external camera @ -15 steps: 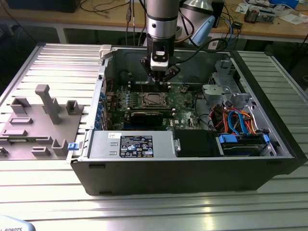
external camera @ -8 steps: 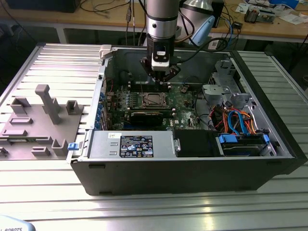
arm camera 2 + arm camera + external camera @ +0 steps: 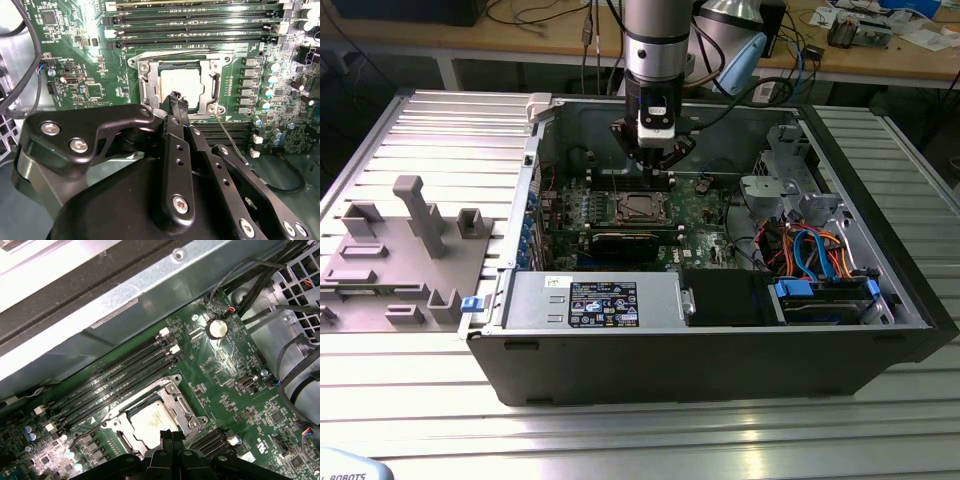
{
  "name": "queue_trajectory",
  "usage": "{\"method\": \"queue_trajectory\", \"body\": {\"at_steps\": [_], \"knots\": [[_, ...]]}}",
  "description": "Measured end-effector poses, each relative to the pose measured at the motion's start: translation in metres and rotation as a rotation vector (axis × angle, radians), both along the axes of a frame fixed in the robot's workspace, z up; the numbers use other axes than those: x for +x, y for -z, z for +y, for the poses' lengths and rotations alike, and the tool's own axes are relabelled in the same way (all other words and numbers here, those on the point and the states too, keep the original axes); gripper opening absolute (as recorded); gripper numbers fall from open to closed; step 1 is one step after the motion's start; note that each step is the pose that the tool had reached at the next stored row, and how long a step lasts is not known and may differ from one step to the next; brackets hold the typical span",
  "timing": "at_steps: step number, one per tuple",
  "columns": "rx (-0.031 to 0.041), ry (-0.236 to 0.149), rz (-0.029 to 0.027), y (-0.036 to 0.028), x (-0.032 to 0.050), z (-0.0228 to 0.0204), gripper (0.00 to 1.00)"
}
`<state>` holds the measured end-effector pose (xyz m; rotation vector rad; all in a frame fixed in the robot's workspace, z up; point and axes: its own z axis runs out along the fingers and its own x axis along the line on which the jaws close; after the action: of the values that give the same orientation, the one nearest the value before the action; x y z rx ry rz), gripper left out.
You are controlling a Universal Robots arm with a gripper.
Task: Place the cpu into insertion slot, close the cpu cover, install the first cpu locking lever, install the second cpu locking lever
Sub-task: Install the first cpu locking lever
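The cpu (image 3: 186,82) (image 3: 151,421), a pale silvery square, lies flat in the insertion slot (image 3: 638,207) on the green motherboard. The cpu cover (image 3: 149,84) (image 3: 179,396), a silvery frame, lies down around it. One thin locking lever (image 3: 186,52) runs along a socket edge. Another thin lever (image 3: 231,138) sticks out away from the socket corner. My gripper (image 3: 177,99) (image 3: 170,436) (image 3: 661,172) hangs just above the socket's edge, fingers shut together with nothing between them.
The motherboard sits in an open black computer case (image 3: 700,350) on a ribbed metal table. Memory slots (image 3: 190,22) flank the socket. Cables and a drive bay (image 3: 820,260) fill the exterior view's right. A grey fixture (image 3: 405,250) stands at the exterior view's left.
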<state>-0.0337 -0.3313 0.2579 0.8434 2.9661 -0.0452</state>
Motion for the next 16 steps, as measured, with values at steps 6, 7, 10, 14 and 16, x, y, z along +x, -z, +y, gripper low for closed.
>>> {"method": "queue_trajectory", "body": {"at_steps": [6, 7, 10, 14, 16], "knots": [[0.0001, -0.025, -0.0001, 0.0, 0.0, 0.0, 0.11], [0.0, -0.027, 0.0, 0.0, 0.0, 0.0, 0.11], [0.0, -0.039, 0.0, 0.0, 0.0, 0.0, 0.11], [0.0, -0.054, 0.0, 0.0, 0.0, 0.0, 0.11], [0.0, -0.061, 0.0, 0.0, 0.0, 0.0, 0.11]]}}
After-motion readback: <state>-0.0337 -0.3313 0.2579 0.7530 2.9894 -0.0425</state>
